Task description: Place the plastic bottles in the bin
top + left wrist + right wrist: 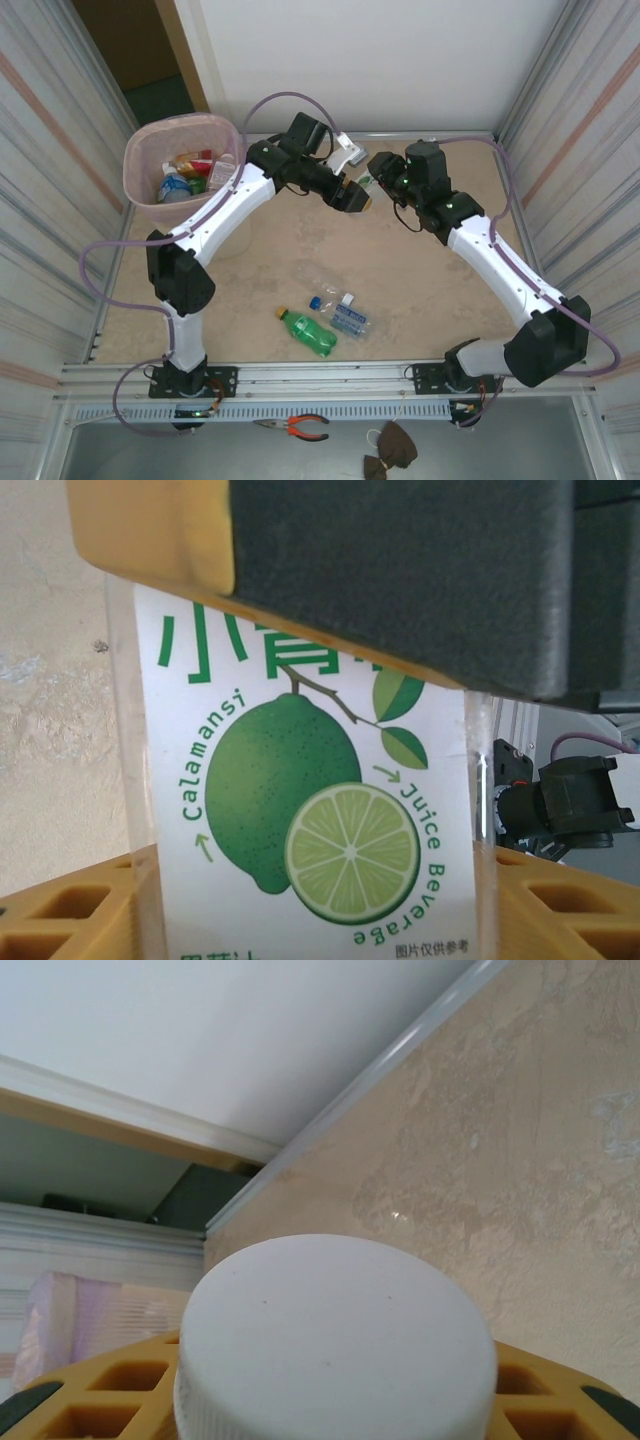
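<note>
Bin [150, 150] sits at far left of the table [420, 300]. It is pale pink mesh with a few bottles inside [190, 172]. That spot is on the left arm's side, well apart from the right arm's base.

Both arms stretch to the far centre, and left gripper [358, 198] and right gripper [378, 178] meet nose to nose. This looks like a handover, so the arm nearer the bin can do the drop.

Held bottle [366, 182] is between them, off the table. Left wrist view: left gripper is clamped on its body, one finger on each side. It is clear plastic with a white label showing green limes and "Calamansi Juice Beverage". A padded finger [400, 570] crosses the label's top, likely the right gripper's.

Right wrist view: white cap [335, 1340] sits between that gripper's fingers. They pinch it.

Left on the table near centre are a green bottle [307, 332] and, just beside it, a clear bottle [342, 316] with a blue label.
</note>
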Action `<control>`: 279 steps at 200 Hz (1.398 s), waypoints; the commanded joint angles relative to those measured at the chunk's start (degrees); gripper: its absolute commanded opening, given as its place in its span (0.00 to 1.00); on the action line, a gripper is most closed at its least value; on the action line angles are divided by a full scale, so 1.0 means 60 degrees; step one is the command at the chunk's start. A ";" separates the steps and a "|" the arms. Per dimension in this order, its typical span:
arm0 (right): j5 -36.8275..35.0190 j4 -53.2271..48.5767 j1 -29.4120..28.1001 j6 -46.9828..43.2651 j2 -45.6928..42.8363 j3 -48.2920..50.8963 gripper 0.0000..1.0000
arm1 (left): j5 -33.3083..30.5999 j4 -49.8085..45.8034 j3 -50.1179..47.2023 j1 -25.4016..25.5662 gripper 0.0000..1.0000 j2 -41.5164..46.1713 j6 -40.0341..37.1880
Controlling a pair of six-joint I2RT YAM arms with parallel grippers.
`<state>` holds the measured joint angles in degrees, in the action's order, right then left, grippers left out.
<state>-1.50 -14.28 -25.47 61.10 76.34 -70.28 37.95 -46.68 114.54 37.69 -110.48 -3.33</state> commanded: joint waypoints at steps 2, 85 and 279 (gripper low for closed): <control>0.0150 0.0186 0.0042 0.0231 -0.0560 -0.0182 0.15 | 0.0101 -0.0233 0.0164 0.0135 0.62 0.0326 -0.0419; 0.0061 -0.0073 0.0040 -0.0281 -0.1247 -0.0173 0.82 | -0.1341 -0.0590 -0.0204 -0.0199 0.61 0.1577 -0.0617; -0.0402 -0.0309 0.0416 -0.1369 -0.2337 0.0229 0.87 | -0.0727 -0.0707 -0.2311 -0.6049 0.56 0.5408 0.0526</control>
<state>-3.40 -16.38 -23.44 54.37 64.07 -69.93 31.57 -49.34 102.08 4.80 -80.51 -1.21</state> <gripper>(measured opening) 0.872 0.658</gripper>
